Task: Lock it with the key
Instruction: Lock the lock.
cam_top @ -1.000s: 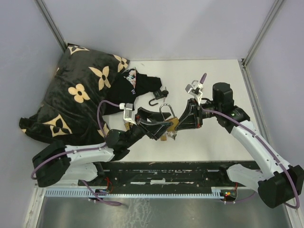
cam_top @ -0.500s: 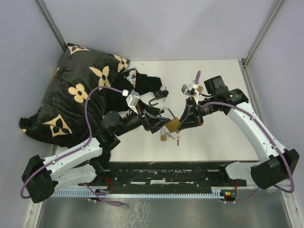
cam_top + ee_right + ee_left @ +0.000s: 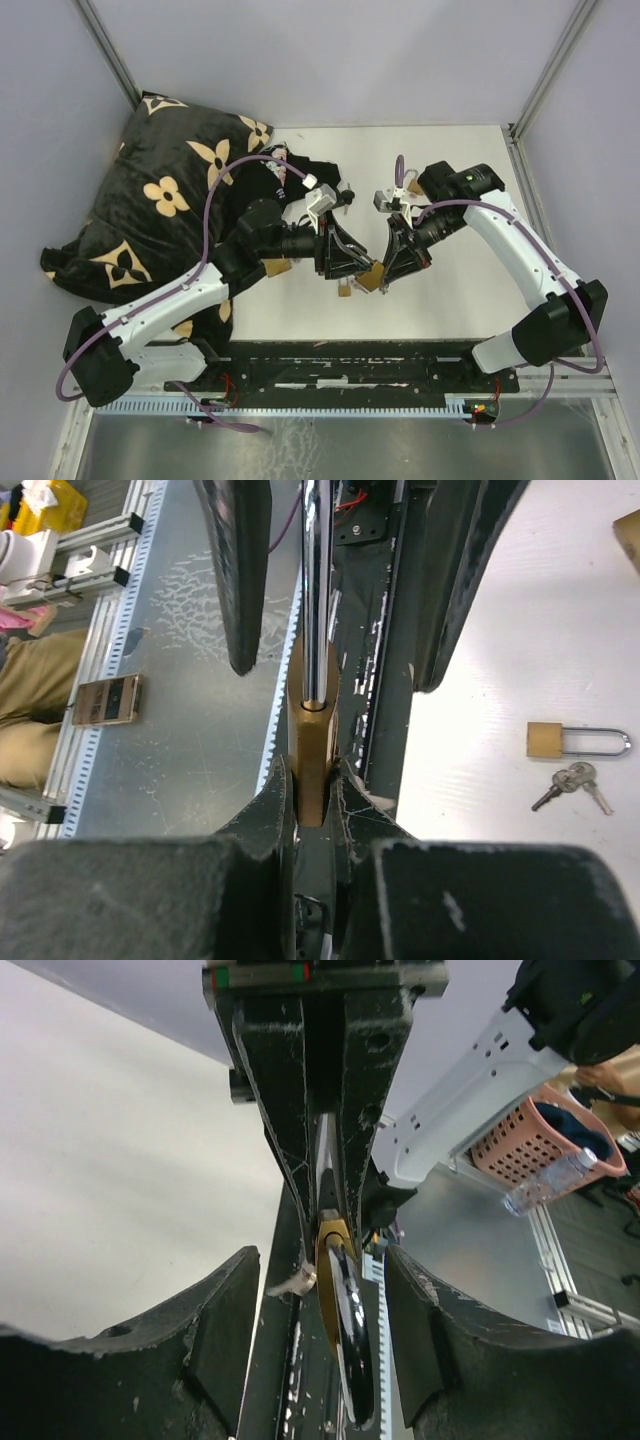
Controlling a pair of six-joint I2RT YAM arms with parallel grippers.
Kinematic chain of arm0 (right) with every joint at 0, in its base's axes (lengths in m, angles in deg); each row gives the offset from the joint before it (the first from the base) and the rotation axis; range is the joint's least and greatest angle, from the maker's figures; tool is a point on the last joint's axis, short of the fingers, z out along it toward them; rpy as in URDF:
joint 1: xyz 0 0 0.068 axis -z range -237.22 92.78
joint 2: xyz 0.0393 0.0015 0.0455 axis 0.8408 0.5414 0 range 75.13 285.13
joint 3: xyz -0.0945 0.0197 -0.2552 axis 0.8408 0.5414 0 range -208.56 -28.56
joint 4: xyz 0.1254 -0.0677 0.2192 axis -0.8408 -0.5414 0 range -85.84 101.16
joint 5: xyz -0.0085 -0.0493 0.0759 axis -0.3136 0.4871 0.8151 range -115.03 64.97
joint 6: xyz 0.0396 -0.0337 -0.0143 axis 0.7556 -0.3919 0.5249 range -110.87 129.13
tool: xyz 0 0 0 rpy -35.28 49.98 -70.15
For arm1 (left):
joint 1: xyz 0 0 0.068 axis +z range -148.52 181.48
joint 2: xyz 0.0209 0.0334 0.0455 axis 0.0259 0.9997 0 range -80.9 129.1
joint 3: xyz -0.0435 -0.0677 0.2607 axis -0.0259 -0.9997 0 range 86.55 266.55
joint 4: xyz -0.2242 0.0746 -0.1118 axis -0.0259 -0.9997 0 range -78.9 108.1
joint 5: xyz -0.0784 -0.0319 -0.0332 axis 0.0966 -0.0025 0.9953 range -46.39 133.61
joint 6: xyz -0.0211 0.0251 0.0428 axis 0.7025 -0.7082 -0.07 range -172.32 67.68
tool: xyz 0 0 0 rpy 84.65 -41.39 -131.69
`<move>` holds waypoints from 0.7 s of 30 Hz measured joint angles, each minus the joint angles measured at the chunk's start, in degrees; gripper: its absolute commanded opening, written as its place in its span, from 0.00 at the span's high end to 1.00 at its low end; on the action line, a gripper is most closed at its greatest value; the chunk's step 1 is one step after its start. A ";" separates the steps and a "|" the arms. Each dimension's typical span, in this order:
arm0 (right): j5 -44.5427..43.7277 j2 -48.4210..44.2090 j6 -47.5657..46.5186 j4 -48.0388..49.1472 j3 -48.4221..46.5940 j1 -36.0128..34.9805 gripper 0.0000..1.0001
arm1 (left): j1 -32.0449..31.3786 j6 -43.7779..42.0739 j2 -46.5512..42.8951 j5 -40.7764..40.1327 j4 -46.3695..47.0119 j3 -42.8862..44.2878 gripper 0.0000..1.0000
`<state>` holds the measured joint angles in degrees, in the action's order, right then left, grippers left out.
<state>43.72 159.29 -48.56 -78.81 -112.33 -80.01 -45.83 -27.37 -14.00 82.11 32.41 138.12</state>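
A brass padlock [image 3: 312,742] hangs above the table, and my right gripper [image 3: 312,770] is shut on its body. In the top view the padlock [image 3: 371,277] sits between the two grippers. Its chrome shackle [image 3: 350,1330] points at my left gripper [image 3: 320,1255], which is open, one finger on each side of the shackle with a gap at both. From above, the left gripper [image 3: 348,264] faces the right gripper [image 3: 386,271] nose to nose. A small bunch of keys [image 3: 570,783] lies on the white table.
A second, smaller padlock [image 3: 575,740] lies next to the keys. A black pillow with tan flowers [image 3: 170,205] fills the back left, with dark cloth and a hook [image 3: 330,200] beside it. A black rail [image 3: 350,365] runs along the near edge.
My left gripper has turned and brought its open jaws around the shackle. The right gripper has carried the padlock a little down and to the right.
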 measured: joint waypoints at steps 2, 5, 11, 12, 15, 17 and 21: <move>-0.55 -0.66 1.84 1.46 0.00 -0.02 0.98 | 0.09 -0.59 1.07 1.73 -1.79 0.66 0.41; -1.51 -1.99 5.05 4.61 0.02 -0.22 0.98 | 0.09 -0.70 2.89 3.98 -3.72 0.79 0.43; -3.41 -3.39 9.94 9.16 0.26 -1.18 0.98 | 0.09 -0.59 4.94 7.72 -4.26 0.81 0.54; -3.54 -3.39 10.23 9.40 0.28 -1.29 0.98 | 0.09 -0.57 4.98 8.04 -4.07 0.85 0.54; -4.13 -3.39 10.95 9.75 0.31 -1.62 0.98 | 0.11 -0.57 5.07 8.37 -3.32 0.90 0.54; -4.61 -3.39 11.26 9.86 0.33 -1.73 0.98 | 0.15 -0.50 5.07 8.46 -2.75 0.90 0.54; -5.09 -3.39 11.89 10.05 0.33 -1.99 0.98 | 0.26 -0.42 5.14 8.68 -1.88 0.92 0.62</move>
<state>38.63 155.90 -36.67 -68.76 -112.00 -82.00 -45.56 -27.79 -8.87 90.79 30.53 139.04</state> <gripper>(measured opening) 0.148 0.427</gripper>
